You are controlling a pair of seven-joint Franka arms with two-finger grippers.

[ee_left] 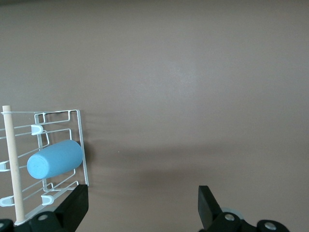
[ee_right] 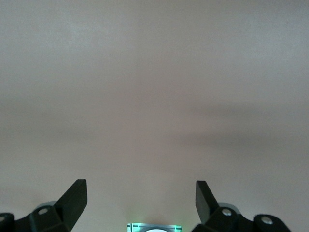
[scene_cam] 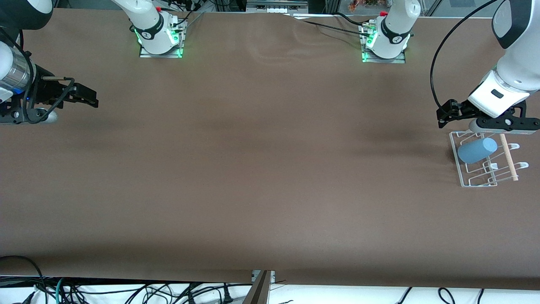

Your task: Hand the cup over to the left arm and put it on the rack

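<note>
the cup (scene_cam: 477, 150) lay tilted on the rack (scene_cam: 464, 177), seemingly over a prong, while my left gripper (scene_cam: 446, 114) hung released above it and my right gripper (scene_cam: 86, 96) waited, spread wide.

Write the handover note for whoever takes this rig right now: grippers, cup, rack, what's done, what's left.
Left gripper: open, empty, up beside the rack at the left arm's end of the table.
Right gripper: open, empty, waiting over bare table at the right arm's end.
Cup: light blue, lying on its side on the rack's prongs, next to the wooden rod, free of both grippers.
Done: the cup sits on the rack and is released.
Left: nothing on the cup, as far as can be seen; the arms only need parking.
</note>
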